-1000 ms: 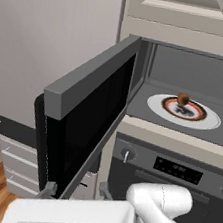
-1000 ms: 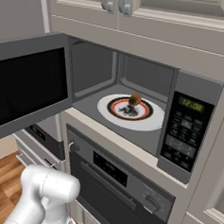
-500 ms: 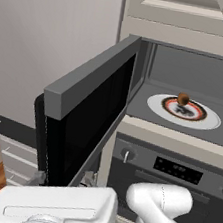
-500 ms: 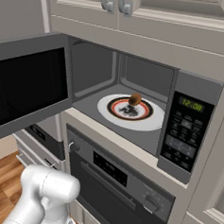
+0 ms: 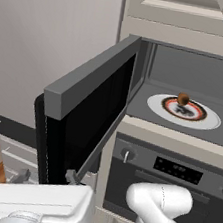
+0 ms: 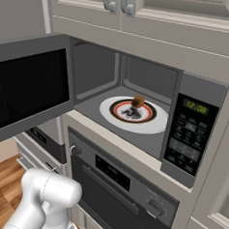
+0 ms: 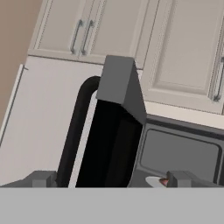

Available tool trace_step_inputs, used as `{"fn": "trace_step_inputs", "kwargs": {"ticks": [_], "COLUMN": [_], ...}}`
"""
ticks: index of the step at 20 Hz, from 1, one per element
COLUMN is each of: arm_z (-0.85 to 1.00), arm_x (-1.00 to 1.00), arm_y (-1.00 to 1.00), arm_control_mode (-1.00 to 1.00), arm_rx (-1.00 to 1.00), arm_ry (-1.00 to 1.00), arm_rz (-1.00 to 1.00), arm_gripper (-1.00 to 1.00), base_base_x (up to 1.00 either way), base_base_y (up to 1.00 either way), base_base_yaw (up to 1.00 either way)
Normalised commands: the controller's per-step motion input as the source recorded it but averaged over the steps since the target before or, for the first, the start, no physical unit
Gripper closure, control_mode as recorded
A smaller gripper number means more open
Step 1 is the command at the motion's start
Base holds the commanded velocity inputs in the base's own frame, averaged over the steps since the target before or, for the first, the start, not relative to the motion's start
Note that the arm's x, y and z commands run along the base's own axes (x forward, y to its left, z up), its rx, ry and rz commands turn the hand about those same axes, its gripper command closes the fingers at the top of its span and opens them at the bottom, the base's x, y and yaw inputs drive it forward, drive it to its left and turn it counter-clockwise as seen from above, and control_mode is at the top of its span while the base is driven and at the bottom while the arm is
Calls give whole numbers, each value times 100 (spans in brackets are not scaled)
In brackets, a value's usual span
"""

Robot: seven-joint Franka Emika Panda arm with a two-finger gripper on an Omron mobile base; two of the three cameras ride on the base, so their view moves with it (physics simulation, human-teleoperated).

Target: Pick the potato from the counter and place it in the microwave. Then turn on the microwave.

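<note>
The potato (image 5: 183,99) (image 6: 138,101), a small brown lump, rests on the white plate (image 5: 208,120) (image 6: 149,126) with the red-and-black ring inside the microwave (image 5: 190,70) (image 6: 192,131). The microwave's black glass door (image 5: 80,129) (image 6: 26,91) (image 7: 111,144) is swung wide open to the left. My gripper (image 5: 45,176) (image 7: 109,179) is open and holds nothing. It sits low, in front of the door's lower edge, far left of and below the potato. The counter is out of view.
An oven (image 5: 175,168) (image 6: 121,184) with a knob and digital display is built in under the microwave. Cream cabinets (image 6: 143,2) (image 7: 183,57) hang above. The microwave's keypad (image 6: 185,140) is on its right side. Wood floor (image 6: 0,186) shows at lower left.
My hand has shifted left under the open door in the left base view. The potato, plate and door have not moved.
</note>
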Motion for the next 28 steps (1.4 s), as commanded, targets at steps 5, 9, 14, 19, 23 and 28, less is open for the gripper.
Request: {"fn": "trace_step_inputs", "kwargs": {"ticks": [5, 9, 14, 19, 23, 28], "arm_z": [-21, -19, -19, -19, -23, -24], "arm_x": [29, 31, 29, 27, 22, 21], "arm_y": [22, 22, 26, 29, 36, 37], "arm_control_mode": [-100, -100, -100, -100, -100, -100], "arm_rx": [0, 0, -1, -2, -5, -5], "arm_ry": [-4, -4, -4, -3, -4, -3], "arm_rz": [0, 0, 0, 0, 0, 0], "arm_gripper": [-100, -100, -100, -100, -100, -100], "base_base_x": [0, 0, 0, 0, 0, 0], "base_base_y": [0, 0, 0, 0, 0, 0], "base_base_yaw": [0, 0, 0, 0, 0, 0]}}
